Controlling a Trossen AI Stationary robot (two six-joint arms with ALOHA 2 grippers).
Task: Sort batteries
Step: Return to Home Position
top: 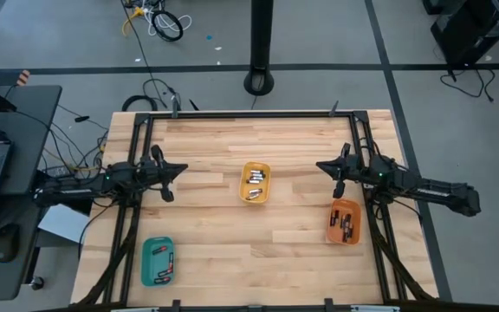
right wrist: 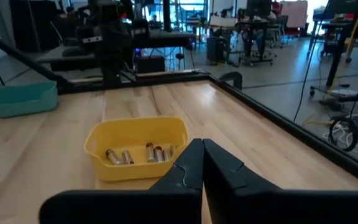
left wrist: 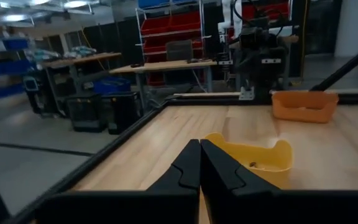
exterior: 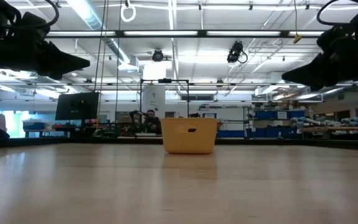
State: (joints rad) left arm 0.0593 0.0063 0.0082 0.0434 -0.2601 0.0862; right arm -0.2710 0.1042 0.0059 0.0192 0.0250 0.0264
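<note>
Yellow tray lies straight ahead of both the left fingers and right fingers, midway between them, so neither arm is nearer its batteries (others lie in the orange tray beside the right fingers, the teal tray off the left). Both pairs are pressed together, empty.

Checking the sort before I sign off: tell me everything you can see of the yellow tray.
The yellow tray is a small open-topped bin, seemingly plastic, rounded-rectangular, its rim dipping at one long side. It sits upright on the wooden table near the middle. Several silvery batteries lie loose on its floor. The left gripper and right gripper hang clear on either side.
</note>
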